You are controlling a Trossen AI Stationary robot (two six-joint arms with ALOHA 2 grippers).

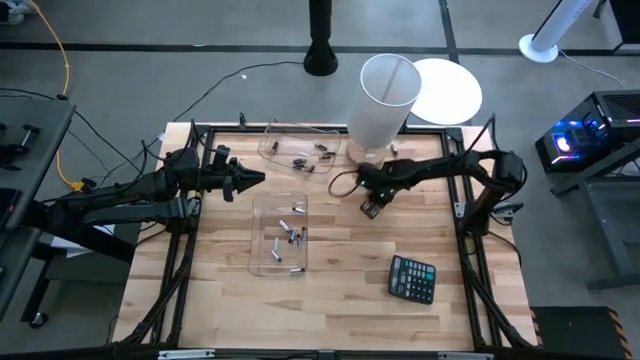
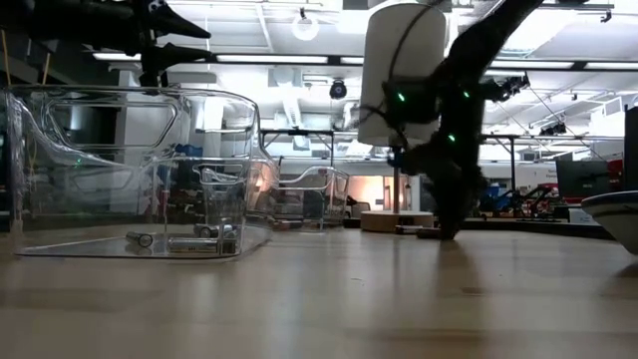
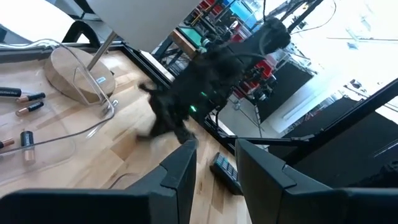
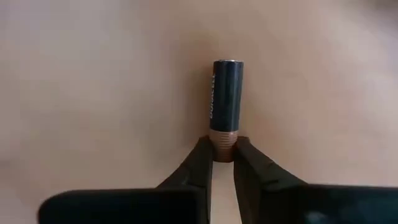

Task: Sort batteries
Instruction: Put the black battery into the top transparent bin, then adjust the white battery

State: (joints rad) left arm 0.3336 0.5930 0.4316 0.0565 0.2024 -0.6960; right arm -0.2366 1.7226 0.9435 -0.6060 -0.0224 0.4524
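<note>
My right gripper (image 1: 370, 207) points down at the table right of centre, shut on a black battery with a copper end (image 4: 225, 93). My left gripper (image 1: 257, 180) hovers at the left, above and between two clear trays, slightly open and empty; its fingers show in the left wrist view (image 3: 216, 168). The near tray (image 1: 255, 240) holds several batteries (image 1: 290, 237) lying on its floor. The far tray (image 1: 285, 135) holds several more (image 1: 310, 160). In the low view the right gripper (image 2: 447, 231) reaches down to the tabletop. My right gripper pinches the battery's copper end (image 4: 224, 140) between its two fingertips. The black body sticks out beyond the fingers, in line with them. The fingers come from above, pointing down at the table. Whether the battery's free end touches the wood, I cannot tell.
A tall white cylinder (image 1: 385, 95) stands at the far edge just behind the right gripper, with a white plate (image 1: 450, 90) beside it. A black calculator (image 1: 412, 278) lies near the right front. Bare wood lies between the near tray and the calculator.
</note>
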